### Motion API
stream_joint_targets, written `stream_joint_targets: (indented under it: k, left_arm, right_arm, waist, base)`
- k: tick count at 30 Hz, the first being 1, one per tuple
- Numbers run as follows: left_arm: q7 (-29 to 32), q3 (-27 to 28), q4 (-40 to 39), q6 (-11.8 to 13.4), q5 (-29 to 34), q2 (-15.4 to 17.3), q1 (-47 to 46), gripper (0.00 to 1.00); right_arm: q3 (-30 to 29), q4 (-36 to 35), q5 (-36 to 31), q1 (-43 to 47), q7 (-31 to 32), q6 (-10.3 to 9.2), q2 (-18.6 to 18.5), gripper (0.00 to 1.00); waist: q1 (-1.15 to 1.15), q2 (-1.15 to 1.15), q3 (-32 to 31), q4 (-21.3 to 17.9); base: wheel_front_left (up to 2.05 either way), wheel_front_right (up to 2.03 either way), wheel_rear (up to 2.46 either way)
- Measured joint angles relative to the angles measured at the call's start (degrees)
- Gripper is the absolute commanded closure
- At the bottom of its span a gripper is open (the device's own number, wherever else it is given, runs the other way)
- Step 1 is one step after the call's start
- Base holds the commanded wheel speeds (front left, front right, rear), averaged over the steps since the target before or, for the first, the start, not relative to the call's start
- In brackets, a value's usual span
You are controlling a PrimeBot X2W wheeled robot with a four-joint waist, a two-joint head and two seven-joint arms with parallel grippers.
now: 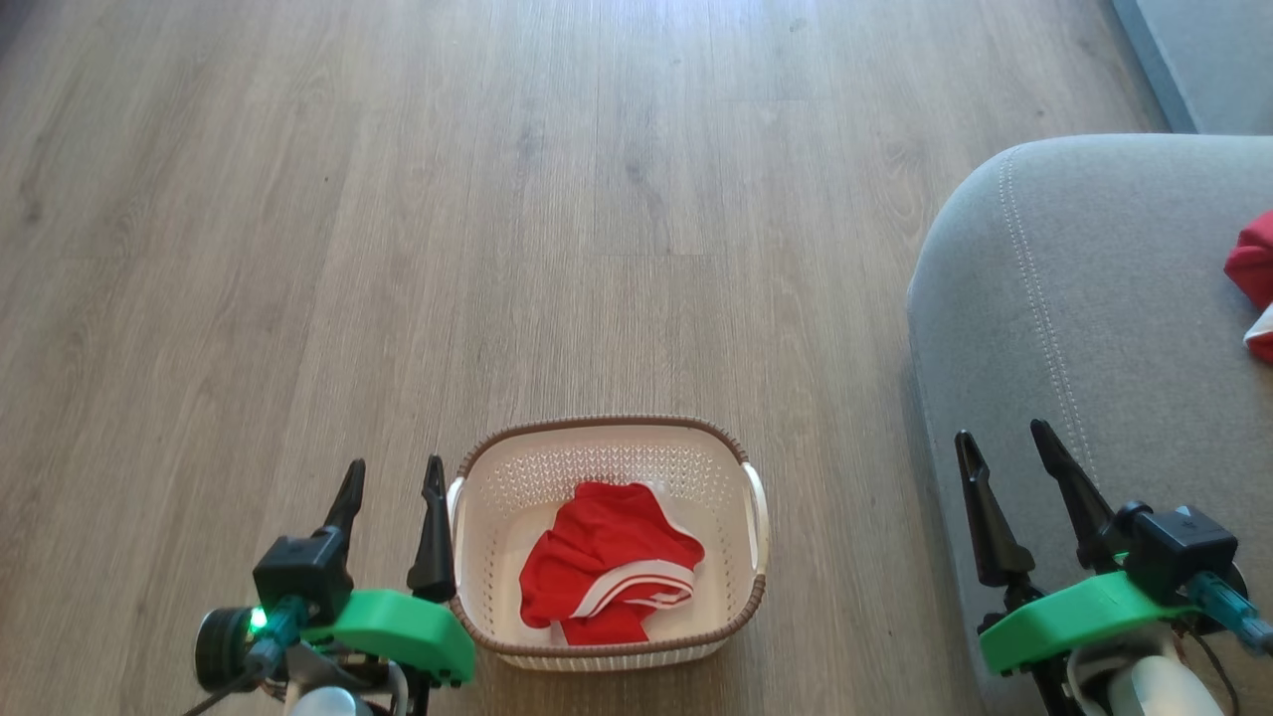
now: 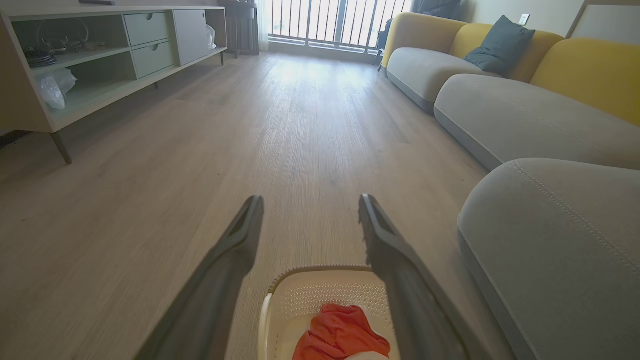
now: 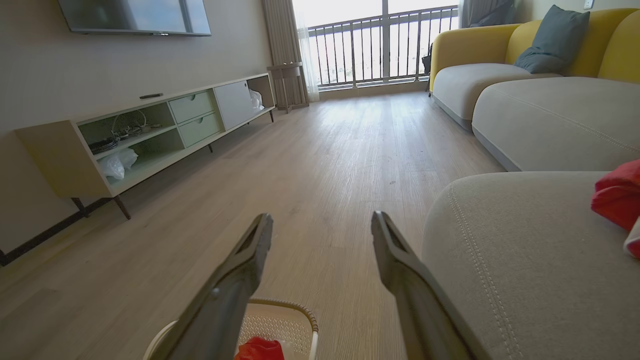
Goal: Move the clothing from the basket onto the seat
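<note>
Red white-striped clothing (image 1: 607, 572), crumpled in cream perforated basket (image 1: 607, 452)

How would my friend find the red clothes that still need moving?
Find the big grey seat; left of it on the wooden floor stands a cream basket with a brown rim. The crumpled red clothing lies inside it. The other red piece lies up on the seat; this one sits down in the basket.
</note>
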Motion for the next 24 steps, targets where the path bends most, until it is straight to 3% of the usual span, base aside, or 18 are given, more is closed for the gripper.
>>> stream_joint_targets:
  k: [24]
  left_arm:
    - [0.00,-0.33,0.07,-0.52,0.00,0.00,-0.01,0.00]
  right_arm:
    - [-0.13,0.01,-0.01,-0.01,0.00,0.00,0.55,0.00]
  waist:
    - [0.00,0.00,0.21,0.09]
  base:
    - [0.00,0.00,0.00]
